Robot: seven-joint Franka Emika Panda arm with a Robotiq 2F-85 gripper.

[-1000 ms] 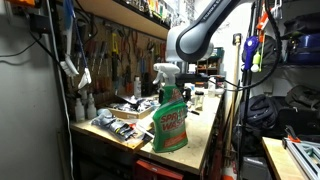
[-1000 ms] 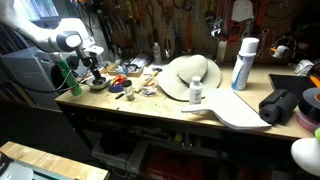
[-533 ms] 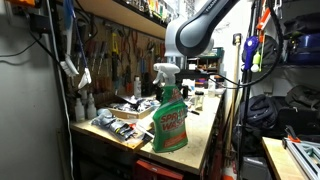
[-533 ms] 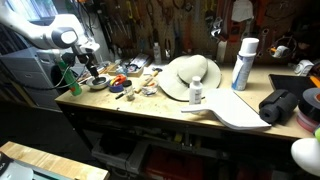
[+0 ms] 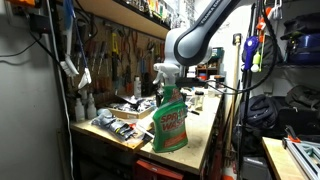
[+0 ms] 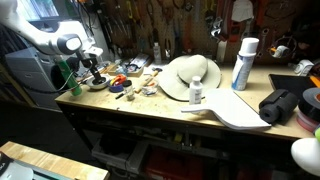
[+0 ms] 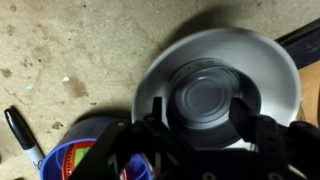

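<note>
The gripper (image 7: 200,142), fingers spread, hangs over a white bowl (image 7: 262,62) on the tabletop (image 7: 70,50), a blue cup (image 7: 72,152) at its seven o'clock; the bowl looks light, stiff and slick, best pinched at the rim.

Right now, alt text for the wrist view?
Looking straight down: a white bowl with a dark round disc in it sits on a worn bench top. The gripper is a dark blur along the bottom edge, its fingers spread apart over the bowl. A blue cup and a black marker lie at lower left.
</note>
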